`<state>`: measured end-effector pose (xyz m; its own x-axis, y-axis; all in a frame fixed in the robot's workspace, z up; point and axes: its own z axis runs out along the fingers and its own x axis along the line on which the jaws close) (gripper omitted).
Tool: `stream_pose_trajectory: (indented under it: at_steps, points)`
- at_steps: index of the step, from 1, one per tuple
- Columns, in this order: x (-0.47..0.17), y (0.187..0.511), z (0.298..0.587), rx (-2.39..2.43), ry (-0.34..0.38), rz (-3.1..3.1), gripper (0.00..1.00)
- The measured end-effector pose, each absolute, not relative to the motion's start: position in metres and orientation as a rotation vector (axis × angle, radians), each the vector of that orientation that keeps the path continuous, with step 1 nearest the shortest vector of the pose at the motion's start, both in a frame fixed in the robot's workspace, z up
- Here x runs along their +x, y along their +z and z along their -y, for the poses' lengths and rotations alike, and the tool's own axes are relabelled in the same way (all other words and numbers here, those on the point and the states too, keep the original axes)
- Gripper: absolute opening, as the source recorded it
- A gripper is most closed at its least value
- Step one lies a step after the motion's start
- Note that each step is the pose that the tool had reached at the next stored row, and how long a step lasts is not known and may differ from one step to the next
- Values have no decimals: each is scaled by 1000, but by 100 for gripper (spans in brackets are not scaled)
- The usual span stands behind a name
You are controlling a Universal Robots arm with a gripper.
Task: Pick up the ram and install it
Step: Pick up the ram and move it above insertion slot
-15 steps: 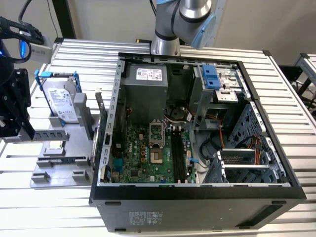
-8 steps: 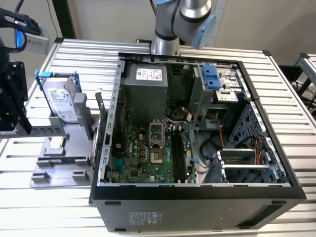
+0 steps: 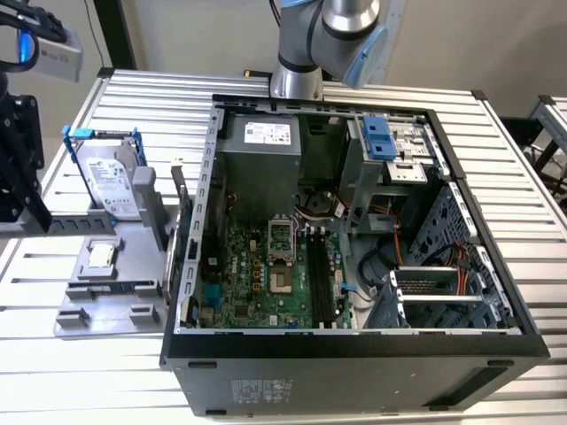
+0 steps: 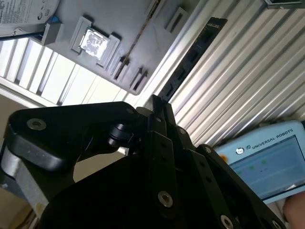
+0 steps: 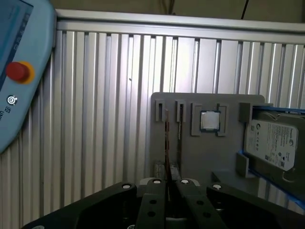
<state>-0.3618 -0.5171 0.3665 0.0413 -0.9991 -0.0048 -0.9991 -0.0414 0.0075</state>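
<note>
The ram (image 4: 190, 59), a long dark strip with black chips, sticks out from my gripper (image 4: 156, 102) over the ribbed table, clear of the grey fixture (image 4: 143, 28). In the first wrist view the ram (image 5: 167, 143) appears edge-on, running from my gripper (image 5: 167, 182) toward the fixture's slotted brackets (image 5: 160, 110). The fingers are shut on the ram's middle. In the exterior view the motherboard's black slots (image 3: 321, 276) lie inside the open computer case (image 3: 354, 345), and the fixture (image 3: 97, 301) sits to the case's left.
The fixture holds a small silver chip (image 5: 209, 120) and a hard drive in a blue frame (image 5: 271, 143). A blue-and-white teach pendant (image 5: 24, 71) hangs close by, with a hand (image 4: 295, 210) at its edge. The arm's wrist with a white camera box (image 3: 53, 53) is at the exterior view's upper left.
</note>
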Motion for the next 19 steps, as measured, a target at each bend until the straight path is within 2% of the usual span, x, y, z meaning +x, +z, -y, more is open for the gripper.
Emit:
stream_pose_trajectory:
  at_steps: [19]
  points:
    - [-362,387,516,2265,-13,2173,0]
